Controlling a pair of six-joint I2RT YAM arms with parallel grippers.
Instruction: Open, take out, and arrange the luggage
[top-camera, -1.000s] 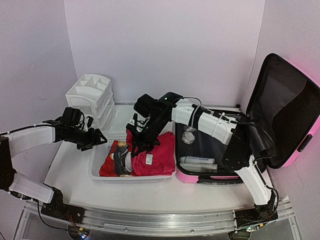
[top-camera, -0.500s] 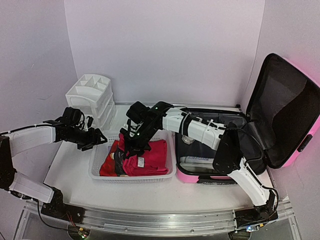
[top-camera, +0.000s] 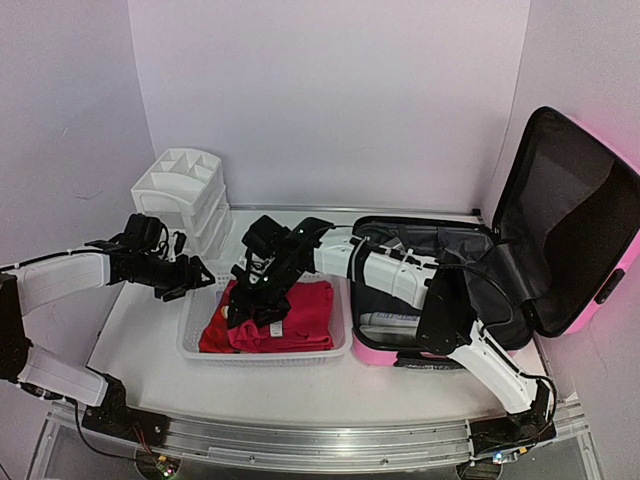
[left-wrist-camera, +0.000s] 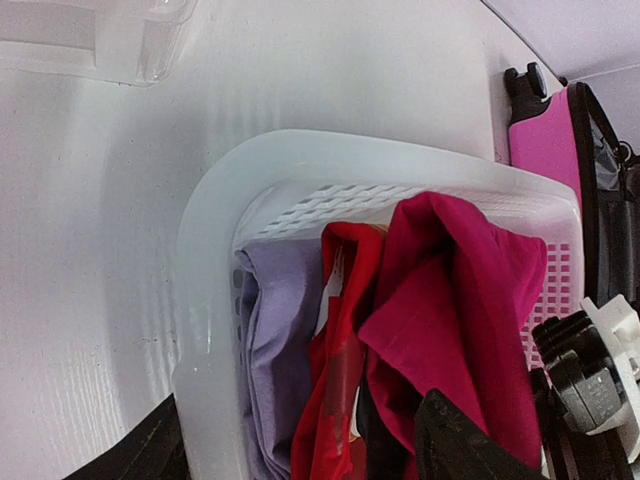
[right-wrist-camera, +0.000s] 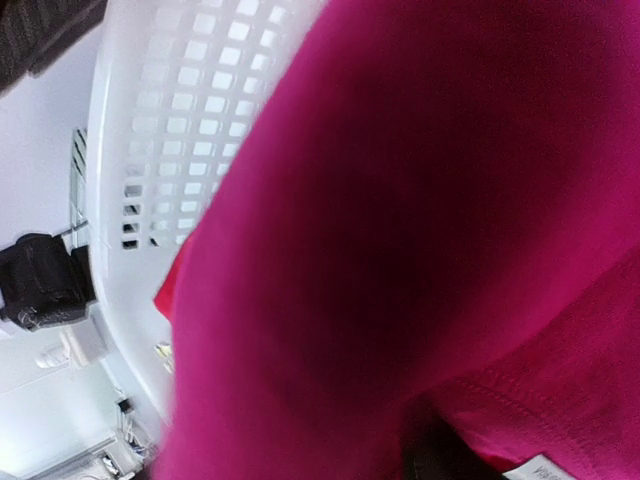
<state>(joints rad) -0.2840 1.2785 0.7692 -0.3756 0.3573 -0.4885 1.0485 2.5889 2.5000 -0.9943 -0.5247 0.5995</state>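
The luggage (top-camera: 585, 300) lies open just to the right of the white mesh basket (top-camera: 265, 352), its near wall almost against the basket's right rim. It is a bright-pink hard shell edged in black. The lower half rests flat on the table (top-camera: 140, 350), and the lid stands raised on the side away from the basket, showing a black fabric lining. A loose black flap of lining droops from the lid down into the lower half. Inside that half, a white tube-like pack (top-camera: 390, 320) lies close to the wall facing the basket, among dark things too dim to name. From the left wrist view, the pink shell (left-wrist-camera: 545, 150) runs along the basket's far side, with a black wheel (left-wrist-camera: 525, 80) at its corner.

The basket holds a magenta garment (top-camera: 305, 310) heaped on its luggage side, a red garment (top-camera: 215, 335) beside it, and a lavender cloth (left-wrist-camera: 275, 330) against the opposite wall.

The left gripper (top-camera: 188, 278) hangs over the basket's left rear corner with its fingers spread and nothing between them. The right gripper (top-camera: 252, 305) is sunk into the clothes in the middle of the basket. Magenta cloth fills its own camera, but its fingers are apart. A white drawer organizer (top-camera: 180, 185) stands behind the basket's left end.
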